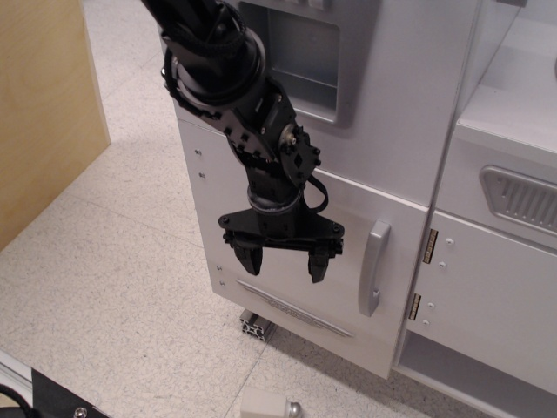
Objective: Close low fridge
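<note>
The low fridge (287, 305) is the white lower compartment of the toy kitchen, with a large plain white door. Its grey vertical loop handle (373, 267) is at the door's right edge, and two brass-coloured hinges (429, 246) sit just right of it. The door lies nearly flush with the cabinet front. My black gripper (280, 263) hangs in front of the door, left of the handle, fingers pointing down. It is open and empty. The arm hides part of the door's upper left.
A white panel with a recessed grey square dispenser (300, 52) is above the door. A smaller white door with a ribbed grey panel (522, 198) is to the right. A wooden panel (43, 104) stands at left. A metal foot (255, 325) sits under the fridge.
</note>
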Action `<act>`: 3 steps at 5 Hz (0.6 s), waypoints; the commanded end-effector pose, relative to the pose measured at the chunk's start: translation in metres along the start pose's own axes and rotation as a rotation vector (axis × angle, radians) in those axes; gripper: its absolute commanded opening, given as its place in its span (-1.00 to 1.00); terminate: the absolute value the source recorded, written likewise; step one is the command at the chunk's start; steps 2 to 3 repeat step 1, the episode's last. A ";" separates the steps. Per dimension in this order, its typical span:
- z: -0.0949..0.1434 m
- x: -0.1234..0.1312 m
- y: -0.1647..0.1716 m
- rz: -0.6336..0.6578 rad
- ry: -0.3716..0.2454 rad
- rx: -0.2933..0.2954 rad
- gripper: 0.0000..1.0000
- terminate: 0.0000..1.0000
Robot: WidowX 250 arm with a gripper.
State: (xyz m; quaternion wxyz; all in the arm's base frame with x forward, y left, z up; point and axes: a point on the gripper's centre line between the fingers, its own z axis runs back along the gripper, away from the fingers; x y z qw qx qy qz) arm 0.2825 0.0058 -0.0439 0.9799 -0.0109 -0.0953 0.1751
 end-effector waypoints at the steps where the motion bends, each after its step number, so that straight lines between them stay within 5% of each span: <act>1: 0.017 0.011 0.002 0.002 -0.044 -0.013 1.00 1.00; 3: 0.017 0.011 0.002 0.002 -0.044 -0.013 1.00 1.00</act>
